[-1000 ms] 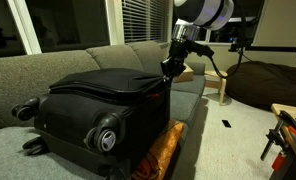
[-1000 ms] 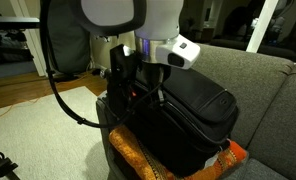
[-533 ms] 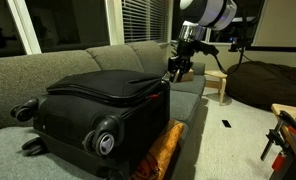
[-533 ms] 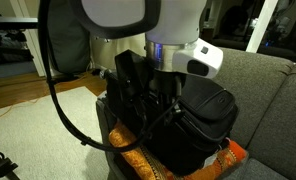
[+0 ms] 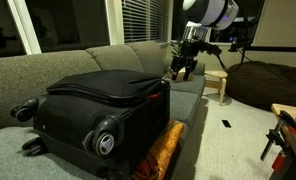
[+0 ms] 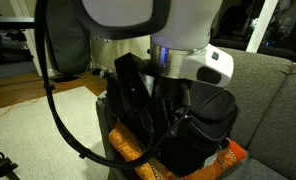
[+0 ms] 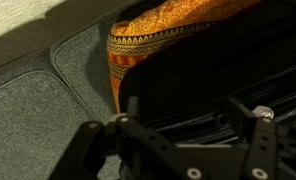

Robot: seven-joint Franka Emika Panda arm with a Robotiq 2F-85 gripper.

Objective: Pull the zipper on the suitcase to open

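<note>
The black soft-sided suitcase (image 5: pixel 93 105) lies flat on the grey sofa (image 5: pixel 48 62), wheels toward the camera. In an exterior view my gripper (image 5: pixel 183 68) hangs just above and beyond the suitcase's far corner, apart from it. In the wrist view the gripper (image 7: pixel 186 110) stands open, with its fingers (image 7: pixel 131 106) spread over the suitcase's (image 7: pixel 213 60) edge. The dark zipper (image 7: pixel 193 116) track runs between them, and nothing is held. I cannot make out the pull tab. In an exterior view the arm's body covers most of the suitcase (image 6: pixel 208 125).
An orange patterned cushion (image 5: pixel 163 150) is wedged under the suitcase's front corner, and it also shows as the cushion (image 7: pixel 158 38) in the wrist view. A small wooden table (image 5: pixel 220 80) and a dark beanbag (image 5: pixel 268 82) stand beyond the sofa's end.
The jaws have gone from shut to open. The gripper has moved away from the suitcase's far corner.
</note>
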